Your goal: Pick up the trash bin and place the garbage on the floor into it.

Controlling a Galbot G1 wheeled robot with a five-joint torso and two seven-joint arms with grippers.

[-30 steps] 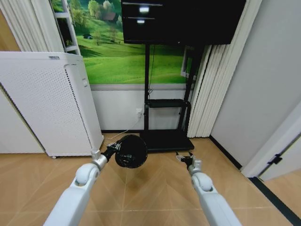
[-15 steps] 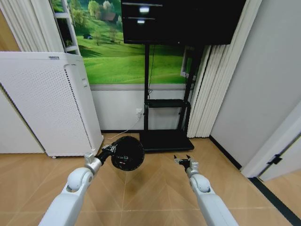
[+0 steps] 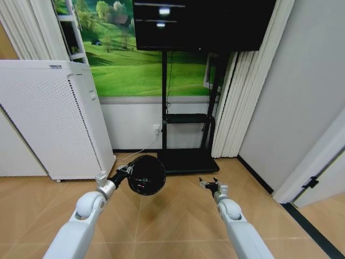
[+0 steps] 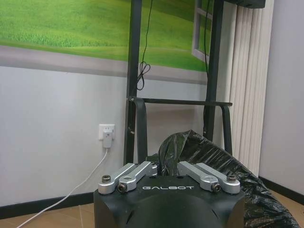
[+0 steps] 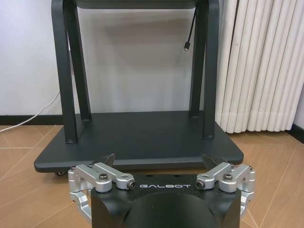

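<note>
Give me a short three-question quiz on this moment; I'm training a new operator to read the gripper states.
1. True or false: the left gripper holds the trash bin off the floor.
2. How do the right gripper fingers stand? A) shut on a bottle B) open and empty C) shut on the bin
3. Fill in: straight ahead of the right gripper, against the wall, stands the black ____.

Key:
1. True: it is shut on the rim, with the black bag liner showing in the left wrist view.
2. B.
3. TV stand (its flat base).
</note>
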